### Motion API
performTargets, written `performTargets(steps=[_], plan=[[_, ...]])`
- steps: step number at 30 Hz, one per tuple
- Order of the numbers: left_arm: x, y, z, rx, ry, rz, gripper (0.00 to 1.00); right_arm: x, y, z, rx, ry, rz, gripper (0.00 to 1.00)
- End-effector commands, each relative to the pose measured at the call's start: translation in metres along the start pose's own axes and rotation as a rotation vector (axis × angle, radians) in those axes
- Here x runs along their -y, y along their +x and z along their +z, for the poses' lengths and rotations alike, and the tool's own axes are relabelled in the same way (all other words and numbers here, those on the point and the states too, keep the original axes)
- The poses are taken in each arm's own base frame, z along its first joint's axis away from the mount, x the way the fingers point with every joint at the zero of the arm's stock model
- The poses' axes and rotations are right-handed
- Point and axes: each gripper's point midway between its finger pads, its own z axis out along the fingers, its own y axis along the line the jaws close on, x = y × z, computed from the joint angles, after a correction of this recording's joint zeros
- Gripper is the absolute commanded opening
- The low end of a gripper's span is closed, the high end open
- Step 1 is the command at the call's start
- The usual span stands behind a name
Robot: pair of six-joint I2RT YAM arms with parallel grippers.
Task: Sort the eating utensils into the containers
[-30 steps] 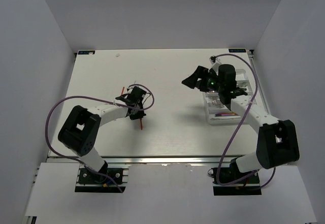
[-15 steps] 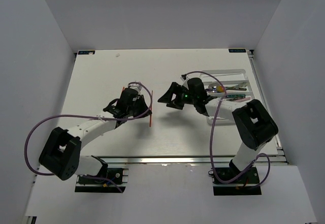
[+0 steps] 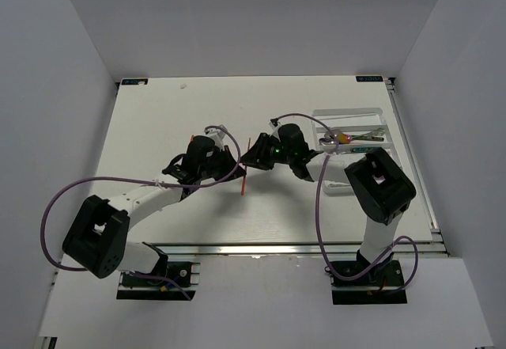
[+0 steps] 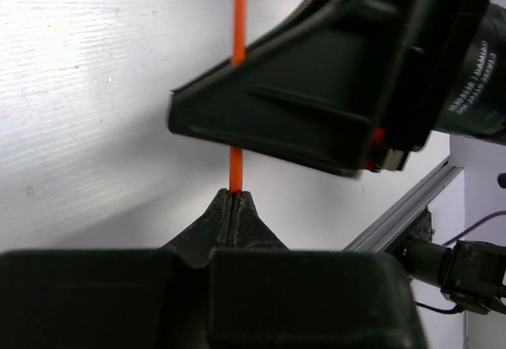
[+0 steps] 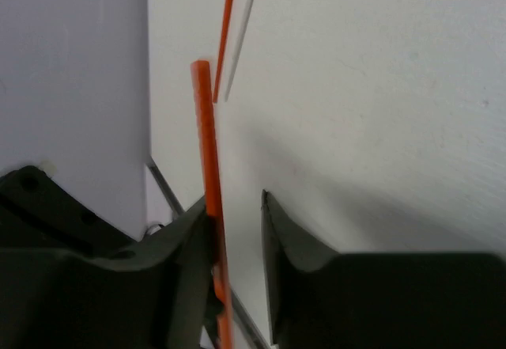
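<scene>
Find the left hand (image 4: 234, 199) clenched near the middle of an orange chopstick (image 4: 239, 17), held clear above the middle of the surface (image 3: 158, 119). Find the right hand (image 5: 237, 214) released, fingers (image 5: 186, 238) apart, with the chopstick standing between them, against one pad and clear of the other. Judge a hand-over in progress, not yet secured. See the white tray (image 3: 356, 111) well apart to the right, some cutlery (image 3: 360, 137) already in it. See one more orange chopstick (image 5: 225, 40) and a white chopstick (image 5: 243, 32) lying on the surface beyond.

Rate the main risk as a drop: expect a fall on any release by the left hand ahead of a full pinch by the right. Rate second a skewed grip: expect the off-centre stick to pivot on closure of the pads, then to miss its compartment at the tray. Flag also the two hands very near each other; expect a knock there to shake the thin stick loose. Cannot tell the firmness of the left pinch from any view.
</scene>
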Motion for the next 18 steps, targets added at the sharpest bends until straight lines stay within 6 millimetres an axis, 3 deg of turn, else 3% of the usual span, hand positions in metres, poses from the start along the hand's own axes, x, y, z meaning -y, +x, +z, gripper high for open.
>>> performTargets(steps=[1, 2, 3, 5, 6, 7, 8, 9, 10, 11, 12, 14, 15, 16, 17, 18], plan=[[0.025, -0.012, 0.0, 0.019, 0.096, 0.019, 0.0, -0.029, -0.03, 0.008, 0.088, -0.082, -0.027, 0.29], [0.024, -0.012, 0.001, 0.018, 0.092, 0.022, 0.0, -0.031, -0.031, 0.009, 0.092, -0.097, -0.012, 0.08], [0.023, -0.013, 0.001, 0.01, 0.078, 0.024, 0.06, -0.032, -0.035, 0.009, 0.102, -0.1, 0.0, 0.0], [0.013, -0.02, 0.0, 0.025, 0.001, 0.046, 0.37, -0.023, -0.049, 0.005, 0.15, -0.074, 0.035, 0.0], [0.01, -0.025, -0.005, 0.022, -0.052, 0.049, 0.64, -0.019, -0.064, -0.002, 0.215, -0.05, 0.074, 0.0], [-0.007, -0.039, -0.01, 0.078, -0.168, 0.057, 0.73, 0.0, -0.08, -0.012, 0.27, -0.006, 0.117, 0.0], [-0.01, -0.051, -0.019, 0.115, -0.225, 0.08, 0.79, 0.014, -0.092, -0.02, 0.31, 0.04, 0.16, 0.0], [-0.024, -0.051, -0.031, 0.105, -0.317, 0.09, 0.85, 0.026, -0.115, -0.034, 0.405, 0.093, 0.196, 0.0], [-0.019, -0.069, -0.042, 0.153, -0.352, 0.107, 0.86, 0.049, -0.142, -0.055, 0.497, 0.153, 0.26, 0.0], [-0.028, -0.082, -0.054, 0.204, -0.431, 0.134, 0.88, 0.062, -0.159, -0.07, 0.57, 0.205, 0.293, 0.0], [-0.029, -0.086, -0.069, 0.222, -0.462, 0.148, 0.92, 0.096, -0.186, -0.103, 0.717, 0.349, 0.361, 0.0], [-0.031, -0.1, -0.087, 0.271, -0.514, 0.198, 0.95, 0.111, -0.219, -0.136, 0.867, 0.429, 0.42, 0.0], [-0.032, -0.101, -0.095, 0.279, -0.531, 0.209, 0.97, 0.142, -0.225, -0.159, 0.956, 0.586, 0.459, 0.0], [-0.034, -0.102, -0.099, 0.281, -0.55, 0.221, 0.98, 0.159, -0.235, -0.178, 1.012, 0.665, 0.493, 0.0], [-0.037, -0.104, -0.102, 0.285, -0.57, 0.233, 0.98, 0.152, -0.259, -0.191, 1.079, 0.668, 0.53, 0.0], [-0.039, -0.102, -0.103, 0.273, -0.583, 0.237, 0.98, 0.174, -0.262, -0.195, 1.087, 0.739, 0.559, 0.0]])
